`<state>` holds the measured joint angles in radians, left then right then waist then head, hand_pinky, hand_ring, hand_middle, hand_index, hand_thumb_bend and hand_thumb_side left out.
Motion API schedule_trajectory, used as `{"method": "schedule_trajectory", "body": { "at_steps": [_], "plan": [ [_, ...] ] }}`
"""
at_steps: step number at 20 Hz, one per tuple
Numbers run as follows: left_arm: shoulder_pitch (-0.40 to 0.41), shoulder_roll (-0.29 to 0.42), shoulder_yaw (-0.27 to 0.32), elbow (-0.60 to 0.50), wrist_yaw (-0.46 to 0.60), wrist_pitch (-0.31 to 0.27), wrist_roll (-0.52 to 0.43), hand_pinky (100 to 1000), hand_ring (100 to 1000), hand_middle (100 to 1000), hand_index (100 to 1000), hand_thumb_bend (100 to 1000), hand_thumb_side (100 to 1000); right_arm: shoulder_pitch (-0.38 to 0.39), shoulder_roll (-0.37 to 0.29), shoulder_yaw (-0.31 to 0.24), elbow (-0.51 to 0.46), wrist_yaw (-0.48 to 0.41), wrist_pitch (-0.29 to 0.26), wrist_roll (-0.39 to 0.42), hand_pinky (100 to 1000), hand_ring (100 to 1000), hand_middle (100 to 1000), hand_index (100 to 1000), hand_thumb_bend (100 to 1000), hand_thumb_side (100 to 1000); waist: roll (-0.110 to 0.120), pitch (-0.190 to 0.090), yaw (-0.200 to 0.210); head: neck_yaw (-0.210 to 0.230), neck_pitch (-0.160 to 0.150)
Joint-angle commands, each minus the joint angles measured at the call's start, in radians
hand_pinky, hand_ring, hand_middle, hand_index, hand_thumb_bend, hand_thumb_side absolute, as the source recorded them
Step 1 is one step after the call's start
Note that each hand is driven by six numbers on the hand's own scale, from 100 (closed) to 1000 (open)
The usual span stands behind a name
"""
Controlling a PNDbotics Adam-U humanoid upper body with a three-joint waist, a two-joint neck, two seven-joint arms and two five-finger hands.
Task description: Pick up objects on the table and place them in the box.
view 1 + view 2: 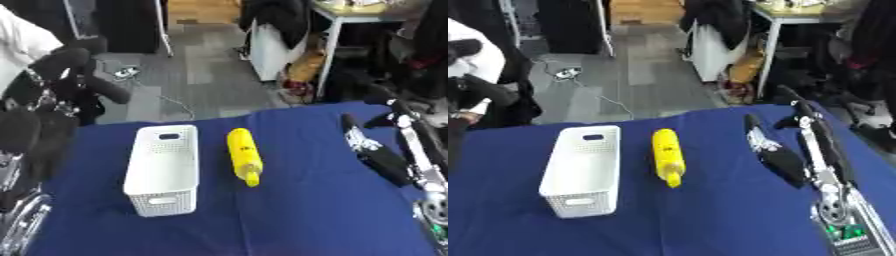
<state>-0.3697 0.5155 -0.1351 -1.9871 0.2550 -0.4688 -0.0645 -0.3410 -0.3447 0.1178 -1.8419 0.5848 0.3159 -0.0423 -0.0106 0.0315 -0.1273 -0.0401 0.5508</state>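
Right hand [785, 162] hovers over blue surface [710, 220], fingers [753, 127] straight and apart, holding nothing. Yellow bottle [667, 155] lies left of fingertips, apart from them, just beside white box [579, 170]. Left hand's fingers: cannot tell.

Soft, even indoor light falls on the blue worktop [289, 200], bright enough to show colours plainly, with no glare on the cloth. The white basket [162, 170] and the yellow bottle [244, 155] cast only faint, short shadows beside them. Both views are slightly blurred throughout, and the dark shapes at the left and right edges are smeared and hard to make out.
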Motion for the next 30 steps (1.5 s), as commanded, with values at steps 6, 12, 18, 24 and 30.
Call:
{"method": "schedule_trajectory", "body": {
  "at_steps": [6,12,18,24,30],
  "plan": [
    [-0.007,0.006,0.002,-0.013,0.004,0.005,-0.014,665,585,887,898,236,835,0.007,0.037,0.011,0.08,0.0,-0.019,-0.086,851,706,885,1000,352,692,-0.001,-0.01,0.0,0.024,-0.009],
    [-0.006,0.005,0.0,-0.013,0.006,0.007,-0.023,665,584,887,898,235,835,0.028,0.066,0.031,0.134,0.013,-0.046,-0.128,854,721,892,1000,416,715,-0.001,-0.009,0.001,0.026,-0.015],
    [-0.005,0.004,-0.003,-0.013,0.007,0.008,-0.031,665,583,888,898,234,836,0.036,0.108,0.042,0.18,0.029,-0.058,-0.154,872,737,904,1000,391,705,-0.002,-0.005,0.003,0.021,-0.021],
    [-0.004,0.002,-0.005,-0.013,0.008,0.014,-0.038,665,583,890,899,234,836,0.027,0.155,0.046,0.227,0.033,-0.068,-0.18,872,734,905,1000,380,693,-0.007,-0.004,0.006,0.004,-0.023],
    [-0.008,-0.002,-0.006,-0.013,0.012,0.016,-0.041,666,583,889,898,236,834,-0.003,0.211,0.05,0.309,0.033,-0.087,-0.238,867,728,911,1000,378,689,-0.01,-0.005,0.012,-0.003,-0.026]
  ]
}}
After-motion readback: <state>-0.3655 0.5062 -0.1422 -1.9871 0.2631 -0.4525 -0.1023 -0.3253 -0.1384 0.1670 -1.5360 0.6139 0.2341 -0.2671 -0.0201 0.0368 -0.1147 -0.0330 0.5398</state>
